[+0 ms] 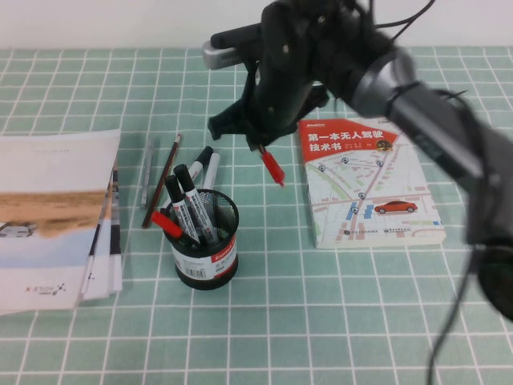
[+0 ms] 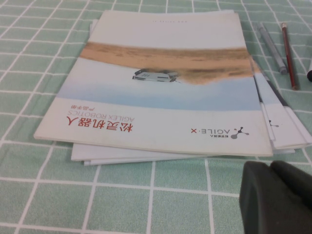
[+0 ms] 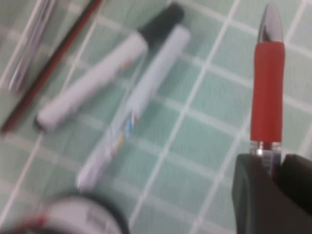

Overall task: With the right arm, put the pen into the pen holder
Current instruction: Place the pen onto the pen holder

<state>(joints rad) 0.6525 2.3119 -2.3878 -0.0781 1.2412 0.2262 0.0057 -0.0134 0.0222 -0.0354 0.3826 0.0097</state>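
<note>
My right gripper (image 1: 258, 143) is shut on the red pen (image 1: 272, 167) and holds it in the air, tip pointing down, above the table and to the right of the pen holder (image 1: 206, 237). In the right wrist view the pen (image 3: 266, 92) sticks out from between the shut fingers (image 3: 253, 195), red grip and silver tip showing. The holder is a black mesh cup with several black-capped markers and a red one in it; its rim shows in the right wrist view (image 3: 83, 217). My left gripper (image 2: 275, 195) rests low over the table beside the booklets, fingers together and empty.
A stack of booklets (image 1: 52, 208) lies at the left. A dark red pencil (image 1: 163, 180), a grey pen (image 1: 146, 172) and two white markers (image 1: 204, 164) lie behind the holder. A book with a map cover (image 1: 365, 180) lies to the right.
</note>
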